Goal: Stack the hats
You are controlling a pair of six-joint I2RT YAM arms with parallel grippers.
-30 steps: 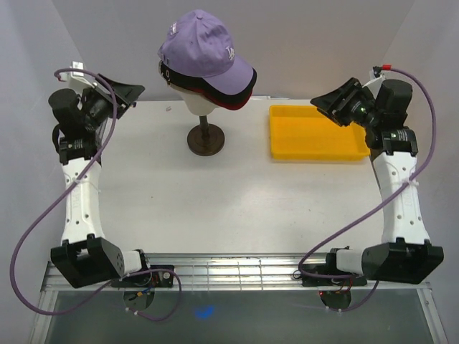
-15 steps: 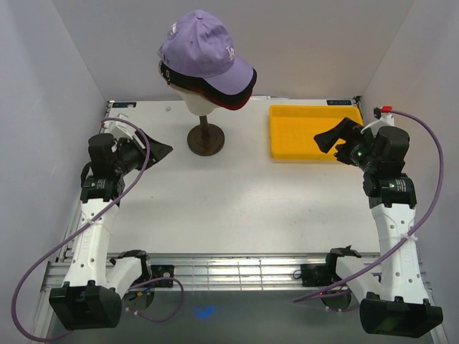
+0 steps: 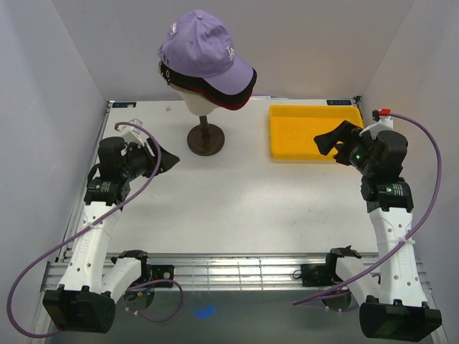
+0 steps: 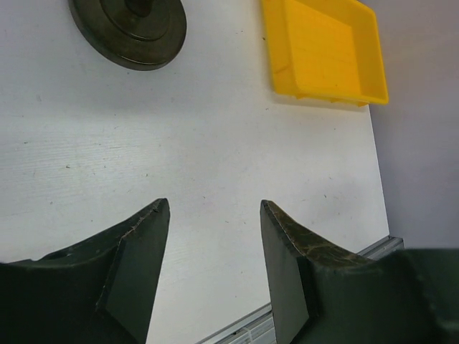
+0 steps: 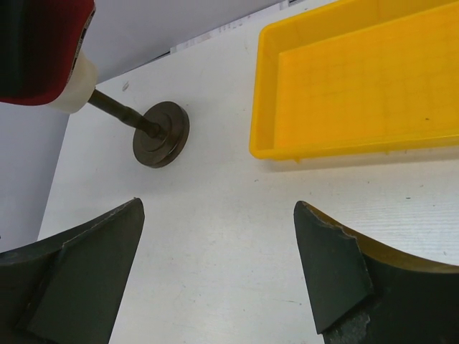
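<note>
The hats sit stacked on a beige mannequin head (image 3: pixel 199 102) at the back centre. The lavender cap (image 3: pixel 204 50) is on top, with black and red caps (image 3: pixel 228 98) showing under its rim. A red cap edge (image 5: pixel 43 50) also shows in the right wrist view. My left gripper (image 3: pixel 168 159) is open and empty, well above the table left of the stand's dark round base (image 3: pixel 206 140). My right gripper (image 3: pixel 331 140) is open and empty, over the front right part of the yellow tray. Both are well apart from the hats.
An empty yellow tray (image 3: pixel 297 129) lies at the back right; it also shows in the left wrist view (image 4: pixel 323 50) and the right wrist view (image 5: pixel 358 79). The stand base shows in the left wrist view (image 4: pixel 129 25) and the right wrist view (image 5: pixel 161 134). White walls enclose the table.
Both arms have drawn back from the rear corners and come down toward the table. In the last half second the left gripper moved slightly right; the hats have not moved.
</note>
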